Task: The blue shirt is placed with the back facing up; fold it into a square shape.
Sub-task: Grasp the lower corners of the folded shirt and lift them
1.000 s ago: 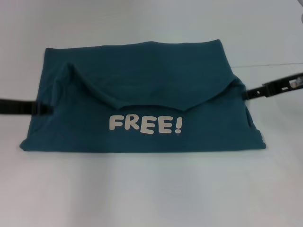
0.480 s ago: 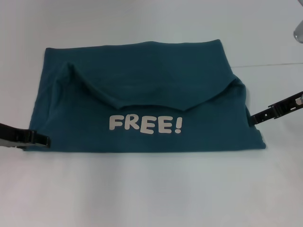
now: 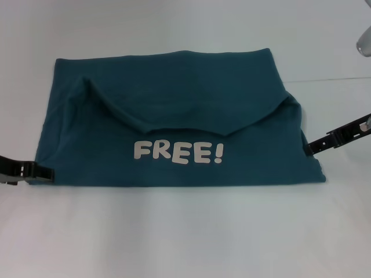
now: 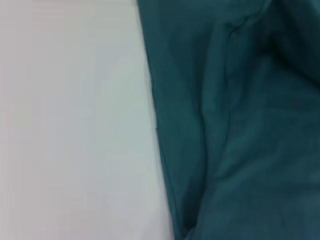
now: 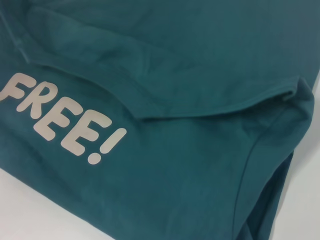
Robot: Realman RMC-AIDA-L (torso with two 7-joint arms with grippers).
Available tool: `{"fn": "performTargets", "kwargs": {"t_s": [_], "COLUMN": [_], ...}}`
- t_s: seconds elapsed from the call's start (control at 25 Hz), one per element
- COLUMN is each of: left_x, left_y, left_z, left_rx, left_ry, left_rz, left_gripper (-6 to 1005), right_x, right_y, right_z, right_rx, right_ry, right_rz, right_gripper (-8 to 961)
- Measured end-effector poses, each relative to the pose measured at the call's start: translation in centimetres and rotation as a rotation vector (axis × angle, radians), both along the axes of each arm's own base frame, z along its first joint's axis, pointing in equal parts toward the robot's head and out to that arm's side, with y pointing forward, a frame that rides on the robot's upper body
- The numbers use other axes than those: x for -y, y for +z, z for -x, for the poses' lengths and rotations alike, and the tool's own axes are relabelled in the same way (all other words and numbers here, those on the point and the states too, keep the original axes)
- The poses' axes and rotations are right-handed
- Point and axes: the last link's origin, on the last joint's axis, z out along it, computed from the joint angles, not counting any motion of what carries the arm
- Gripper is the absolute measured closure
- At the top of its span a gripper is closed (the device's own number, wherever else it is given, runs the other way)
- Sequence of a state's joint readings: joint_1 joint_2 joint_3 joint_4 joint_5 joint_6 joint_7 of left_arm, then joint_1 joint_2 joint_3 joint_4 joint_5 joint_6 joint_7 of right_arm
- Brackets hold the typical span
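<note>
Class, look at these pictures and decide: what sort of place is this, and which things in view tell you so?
Probably a robot lab or test bench, not a home. A plain white table holds only one blue shirt, partly folded, and two black robot grippers, the left gripper and the right gripper, sit at its side edges.

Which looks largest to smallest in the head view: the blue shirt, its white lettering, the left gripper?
1. The blue shirt.
2. The white "FREE!" lettering.
3. The left gripper, partly cut off by the frame edge, so its rank is unsure.
</note>
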State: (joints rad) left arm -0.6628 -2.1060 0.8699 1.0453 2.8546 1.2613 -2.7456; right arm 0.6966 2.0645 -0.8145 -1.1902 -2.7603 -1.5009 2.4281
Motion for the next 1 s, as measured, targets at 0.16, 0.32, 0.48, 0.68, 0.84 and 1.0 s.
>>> {"fn": "performTargets", "kwargs": {"t_s": [0.16, 0.32, 0.48, 0.68, 0.84, 1.0], "left_x": [-0.3, -0.6, -1.0, -1.1, -1.1, -1.2], "left_y": [-0.2, -0.7, -0.8, -0.8, -1.0, -1.1], "left_z": [0.2, 0.3, 0.4, 0.4, 0.5, 0.7], "left_rx": [0.006, 0.010, 0.009, 0.009, 0.010, 0.009], "left_ry": [0.010, 0.016, 0.019, 0.021, 0.026, 0.029], "left_rz": [-0.016, -0.016, -0.025, -0.034, -0.032, -0.034], "left_gripper": [141, 141, 145, 150, 154, 158], "right_x": [0.0, 0.0, 0.0, -0.1, -0.1, 0.0], "right_y": [-0.2, -0.4, -0.4, -0.4, -0.4, -0.6], "right_z": [0.1, 0.3, 0.3, 0.3, 0.3, 0.4], "right_rx": [0.001, 0.006, 0.006, 0.007, 0.006, 0.002], "right_ry": [0.004, 0.016, 0.022, 0.027, 0.029, 0.031], "right_rz": [0.003, 0.011, 0.010, 0.006, 0.007, 0.010], "right_gripper": [51, 52, 53, 54, 55, 56]}}
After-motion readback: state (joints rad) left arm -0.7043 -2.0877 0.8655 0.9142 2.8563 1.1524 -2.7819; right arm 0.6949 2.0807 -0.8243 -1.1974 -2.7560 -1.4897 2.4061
